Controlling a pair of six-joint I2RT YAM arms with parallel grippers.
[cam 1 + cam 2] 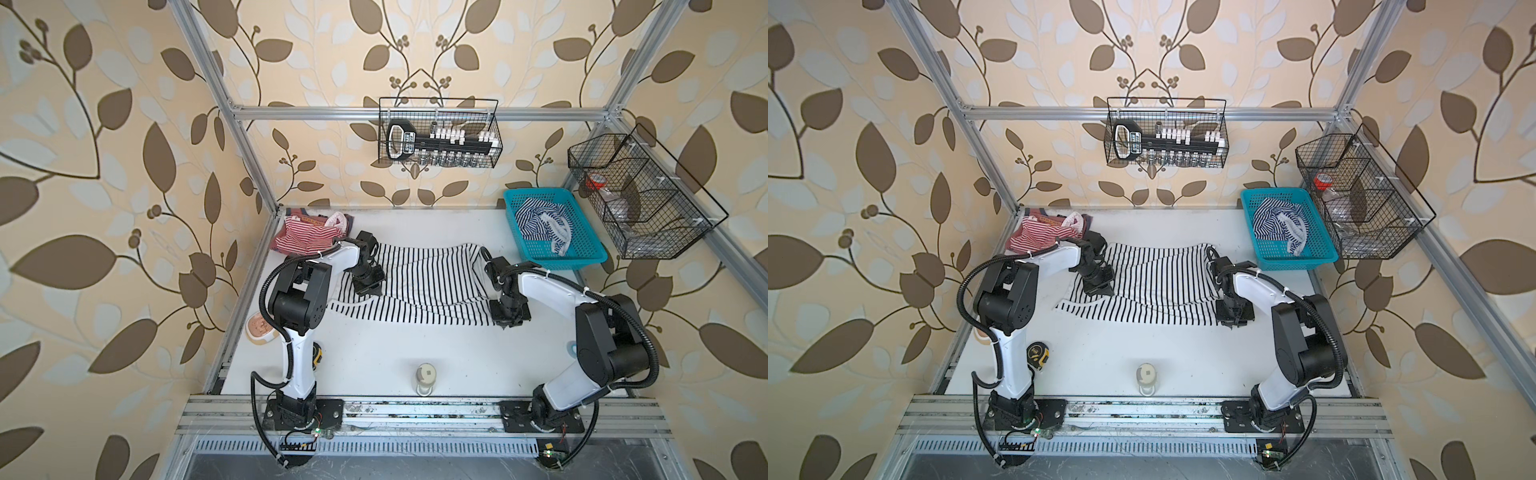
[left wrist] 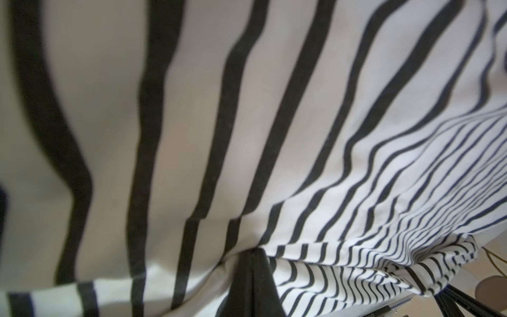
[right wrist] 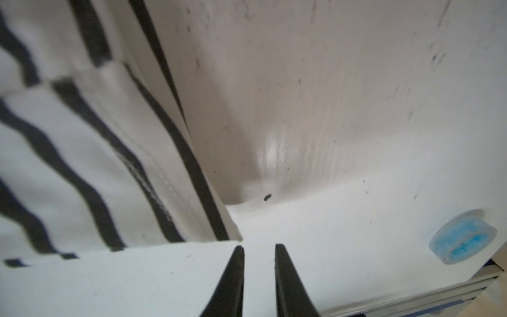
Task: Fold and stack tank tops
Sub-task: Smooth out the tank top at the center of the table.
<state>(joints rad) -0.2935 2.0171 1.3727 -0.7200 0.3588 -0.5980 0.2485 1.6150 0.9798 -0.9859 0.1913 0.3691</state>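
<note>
The left pincer (image 1: 372, 291) is clamped tight on a fold of the black-and-white top (image 1: 424, 286), near that top's left end in both top views. Its wrist view is basically wall-to-wall stripes, with two dark fingers pressed together at the bunched cloth at the bottom middle. The right pincer (image 3: 259, 247) has its jaws a small way apart with nothing between them, just bare white table (image 3: 329, 109). The tips sit right beside the top's lower right corner, not quite on it as far as I can tell. The top itself is spread sideways across the middle of the table between the two arms, a bit rumpled. The red-and-white top (image 1: 299, 239) is heaped in the table's upper left corner, and the navy-striped top (image 1: 540, 222) is in the blue basket (image 1: 582, 253) at the upper right. As for writing, the yellow-and-black tape measure (image 1: 1038, 355) at the lower left has a label, but it's too small to read.
</note>
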